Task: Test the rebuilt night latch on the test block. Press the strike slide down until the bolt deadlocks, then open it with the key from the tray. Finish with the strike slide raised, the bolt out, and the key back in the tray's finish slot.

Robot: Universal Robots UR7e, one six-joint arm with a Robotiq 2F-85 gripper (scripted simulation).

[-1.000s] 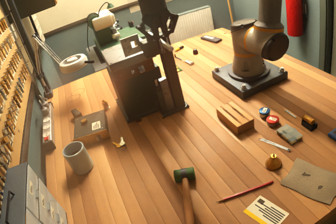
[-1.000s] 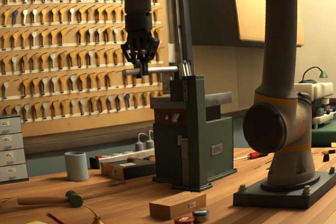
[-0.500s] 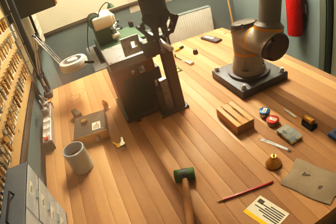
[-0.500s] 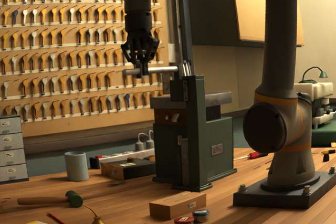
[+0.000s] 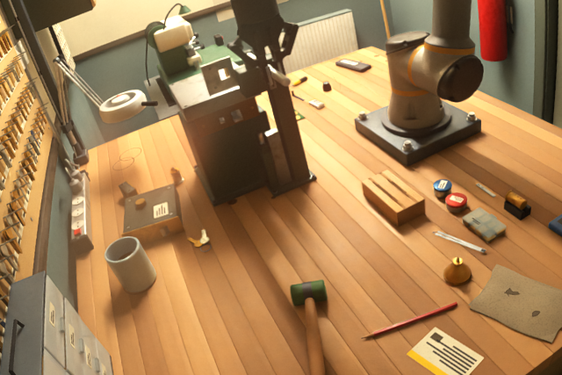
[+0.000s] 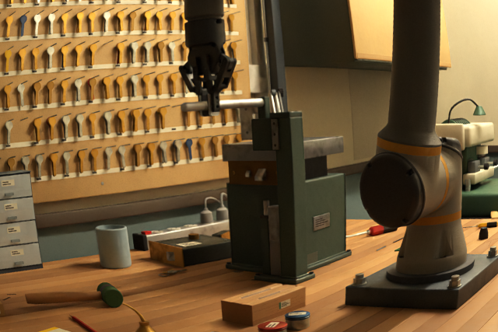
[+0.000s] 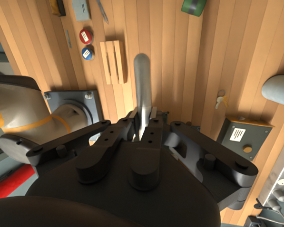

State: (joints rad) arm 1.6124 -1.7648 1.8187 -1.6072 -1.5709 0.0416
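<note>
The strike slide's steel handle bar [image 6: 225, 104] [image 7: 142, 83] [image 5: 278, 77] is gripped by my closed gripper [image 6: 212, 108] [image 7: 142, 123] [image 5: 268, 72]. The bar sticks out level from the top of the tall dark slide post [image 5: 287, 135] on the green test block [image 6: 287, 196]. The latch body [image 6: 251, 173] sits on the block's face below the grey top plate. The wooden key tray [image 5: 393, 196] [image 7: 113, 62] [image 6: 263, 303] lies on the bench in front of the block. I see no key in its slots. A small key bunch [image 5: 199, 239] [image 7: 220, 100] lies on the bench to the left.
The arm's base [image 5: 417, 128] stands bolted to the right of the block. A grey cup [image 5: 130, 264], a dark box [image 5: 153, 214], a mallet [image 5: 311, 312], two small tins [image 5: 449, 195] and a pencil [image 5: 411, 320] lie about the bench. A key board covers the left wall.
</note>
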